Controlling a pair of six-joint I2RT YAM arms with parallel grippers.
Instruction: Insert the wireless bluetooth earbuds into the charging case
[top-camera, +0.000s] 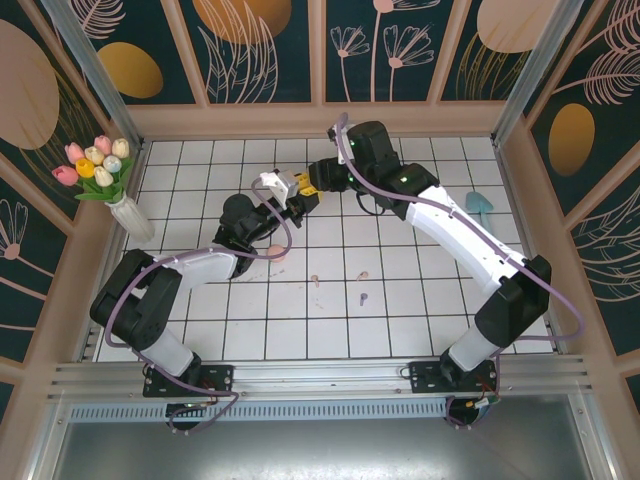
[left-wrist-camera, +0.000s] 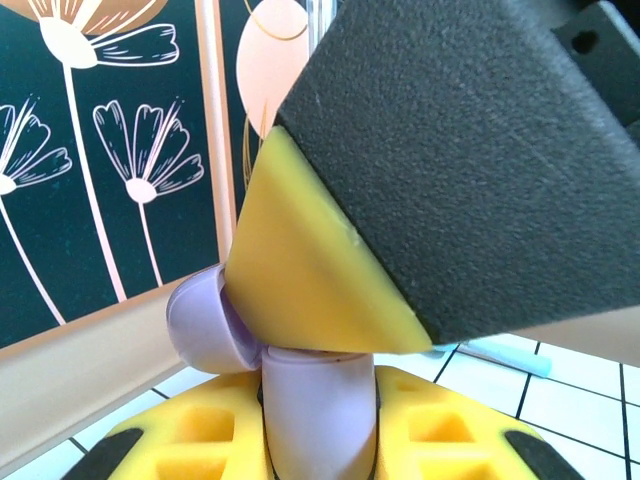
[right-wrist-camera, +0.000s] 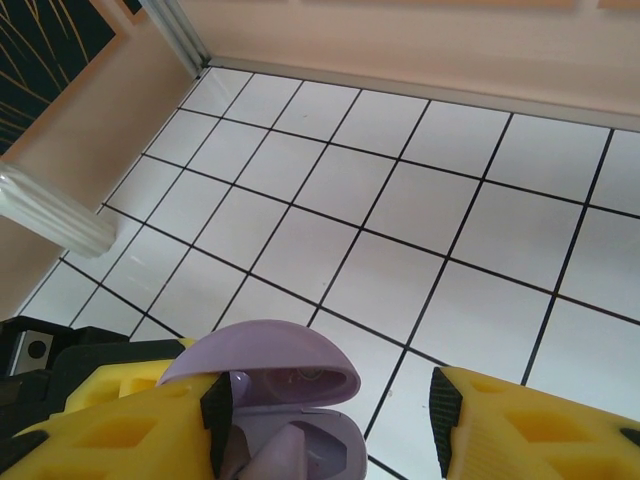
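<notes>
White tiled table, far side: left gripper clamps open purple charging case; right gripper, fingers parted, could knock it loose.

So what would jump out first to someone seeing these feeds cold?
The grippers meeting above the back-centre tiles: the left gripper is shut on the open purple charging case, the right gripper open beside it. Then the tiny earbuds, loose on the tiles nearer the bases.

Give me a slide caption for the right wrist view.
Open purple charging case beside one finger of the open right claw, over white floor tiles.
</notes>
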